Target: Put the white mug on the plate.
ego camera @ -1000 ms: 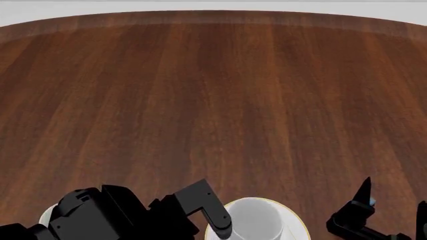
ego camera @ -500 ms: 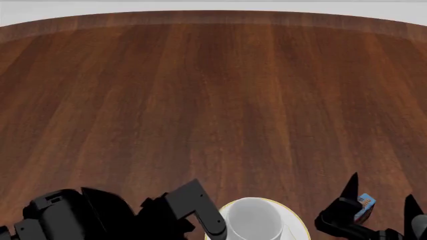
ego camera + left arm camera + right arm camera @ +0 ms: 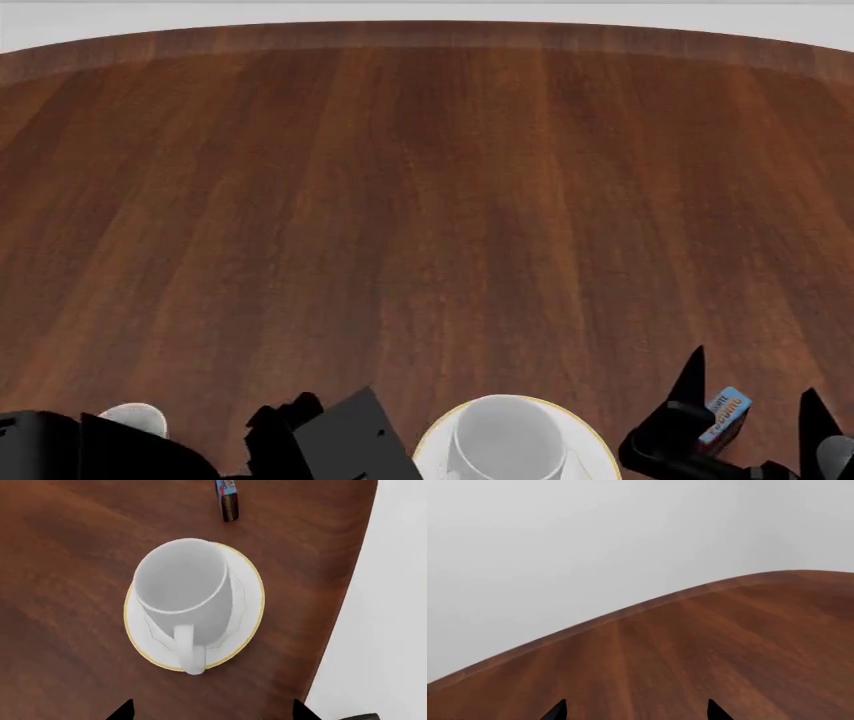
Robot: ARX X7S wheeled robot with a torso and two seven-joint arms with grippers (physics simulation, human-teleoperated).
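Observation:
The white mug [image 3: 183, 580] stands upright on the plate [image 3: 248, 600], a white one with a thin gold rim, close to the table's near edge. Its handle [image 3: 190, 650] points toward my left gripper [image 3: 212, 712]. That gripper is open and drawn back from the mug, with bare wood between its tips. In the head view the mug [image 3: 505, 440] and plate [image 3: 591, 445] sit at the bottom centre, with my left arm [image 3: 334, 445] to their left. My right gripper [image 3: 750, 400] is open to the right of the plate, with only table ahead of its fingers [image 3: 635, 711].
A small blue and white packet [image 3: 722, 415] lies on the wood just right of the plate, seen between the right fingers in the head view; it is also in the left wrist view [image 3: 228, 500]. A pale round object [image 3: 134, 418] peeks out behind the left arm. The table edge [image 3: 347, 605] runs close beside the plate.
The left arm has pulled back to the left and lower, away from the mug, uncovering the pale object. The right gripper has shifted slightly left.

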